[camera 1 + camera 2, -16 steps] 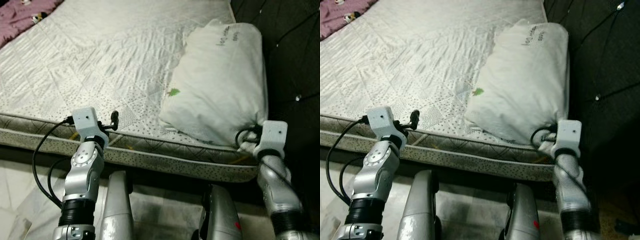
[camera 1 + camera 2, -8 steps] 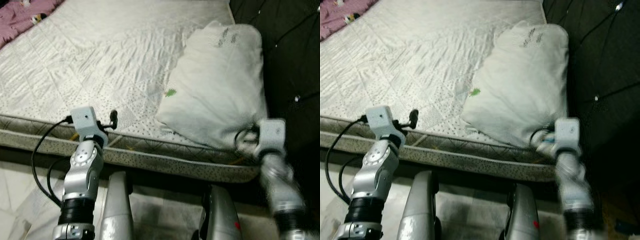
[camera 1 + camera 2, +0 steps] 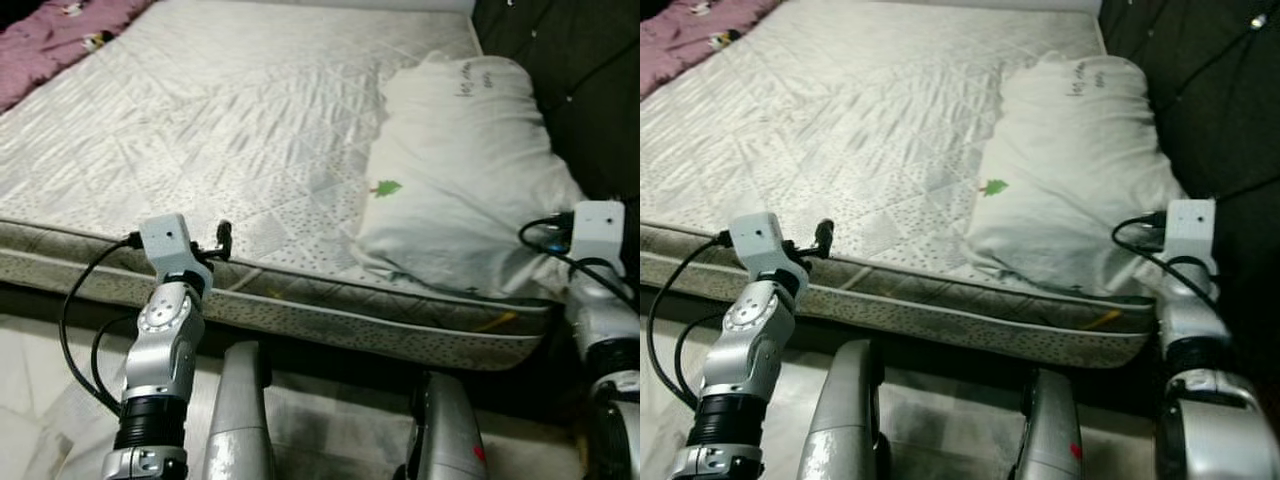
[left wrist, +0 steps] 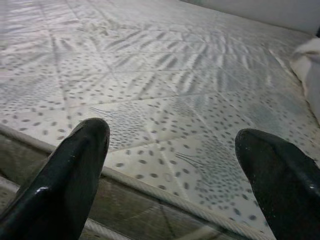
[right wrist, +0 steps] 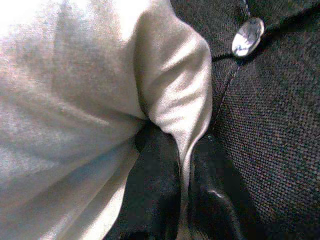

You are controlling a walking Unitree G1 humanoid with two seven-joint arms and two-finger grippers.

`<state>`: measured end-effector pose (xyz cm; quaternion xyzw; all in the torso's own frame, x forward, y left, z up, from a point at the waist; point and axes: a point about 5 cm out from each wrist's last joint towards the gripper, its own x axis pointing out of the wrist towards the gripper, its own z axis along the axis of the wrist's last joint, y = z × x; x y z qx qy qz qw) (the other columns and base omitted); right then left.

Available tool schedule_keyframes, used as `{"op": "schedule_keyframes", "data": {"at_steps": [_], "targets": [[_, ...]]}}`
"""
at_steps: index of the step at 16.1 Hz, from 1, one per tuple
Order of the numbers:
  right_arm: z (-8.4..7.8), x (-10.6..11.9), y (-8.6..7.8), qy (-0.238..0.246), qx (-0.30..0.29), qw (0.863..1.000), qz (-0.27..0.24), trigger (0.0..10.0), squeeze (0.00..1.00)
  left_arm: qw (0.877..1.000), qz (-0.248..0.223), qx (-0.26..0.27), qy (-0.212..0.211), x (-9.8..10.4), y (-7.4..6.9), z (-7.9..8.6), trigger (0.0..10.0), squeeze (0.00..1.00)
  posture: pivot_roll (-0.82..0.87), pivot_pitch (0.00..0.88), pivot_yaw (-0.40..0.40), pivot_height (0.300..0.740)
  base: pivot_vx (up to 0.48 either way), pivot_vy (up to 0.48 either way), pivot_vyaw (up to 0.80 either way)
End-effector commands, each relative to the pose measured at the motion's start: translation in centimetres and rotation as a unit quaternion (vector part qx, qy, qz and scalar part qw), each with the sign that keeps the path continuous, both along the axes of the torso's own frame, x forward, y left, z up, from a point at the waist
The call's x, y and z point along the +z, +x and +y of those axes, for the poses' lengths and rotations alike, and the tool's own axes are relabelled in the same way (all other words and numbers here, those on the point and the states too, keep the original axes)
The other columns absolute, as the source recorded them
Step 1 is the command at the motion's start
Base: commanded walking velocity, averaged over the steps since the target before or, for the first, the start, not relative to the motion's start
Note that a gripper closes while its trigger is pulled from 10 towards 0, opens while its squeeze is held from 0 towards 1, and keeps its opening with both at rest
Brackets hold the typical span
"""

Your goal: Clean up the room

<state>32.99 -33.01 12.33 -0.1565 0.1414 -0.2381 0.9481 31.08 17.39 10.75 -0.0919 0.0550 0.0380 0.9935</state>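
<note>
Head view: white pillow [image 3: 465, 175] lying on the mattress [image 3: 200, 130] beside the dark headboard [image 3: 1220, 90], left wrist view: left gripper [image 4: 172, 172] spread wide above the mattress edge, right wrist view: right gripper [image 5: 185, 192] pinching the pillow's corner beside a headboard button [image 5: 247, 37].

Pillow [image 3: 465, 190]: dark handwritten marking near top corner, two short lines, not legible. Small green printed mark on pillow side facing mattress [image 3: 210, 130], no readable text. No other labels, brands, numbers or signs readable.
</note>
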Motion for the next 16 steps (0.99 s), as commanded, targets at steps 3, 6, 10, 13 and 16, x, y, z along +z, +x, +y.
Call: {"op": "schedule_keyframes", "data": {"at_steps": [3, 6, 10, 13, 16], "targets": [[0.6, 2.8, 1.2, -0.060, 0.061, 0.995, -0.051, 0.0, 0.00, 1.000, 0.001, 0.003, 0.010, 0.0, 0.1, 0.4, 10.0, 0.00, 0.01, 0.000, 0.012, 0.518, 0.000, 0.000, 0.00], [4.7, -2.3, -0.5, -0.044, 0.159, 0.986, -0.004, 0.0, 0.00, 1.000, -0.002, 0.000, 0.014, 0.3, 0.4, 0.3, 10.0, 0.00, 0.01, 0.000, 0.009, 0.518, 0.000, 0.000, 0.00], [7.7, -3.2, -2.6, -0.015, 0.130, 0.988, -0.077, 0.0, 0.00, 1.000, 0.001, 0.009, 0.016, -0.1, -0.1, 0.9, 10.0, 0.00, 0.02, 0.000, 0.006, 0.518, 0.000, 0.000, 0.00], [7.9, -3.9, -4.9, -0.019, 0.108, 0.990, -0.084, 0.0, 0.00, 1.000, 0.000, 0.007, 0.016, 0.1, 0.1, 0.9, 10.0, 0.00, 0.01, 0.000, 0.011, 0.518, 0.000, 0.000, 0.00], [6.5, -4.2, -6.0, -0.032, 0.099, 0.993, -0.062, 0.0, 0.00, 1.000, -0.003, 0.003, 0.016, 0.2, 0.5, 0.7, 10.0, 0.00, -0.01, 0.000, 0.015, 0.518, 0.000, 0.000, 0.00]]}}
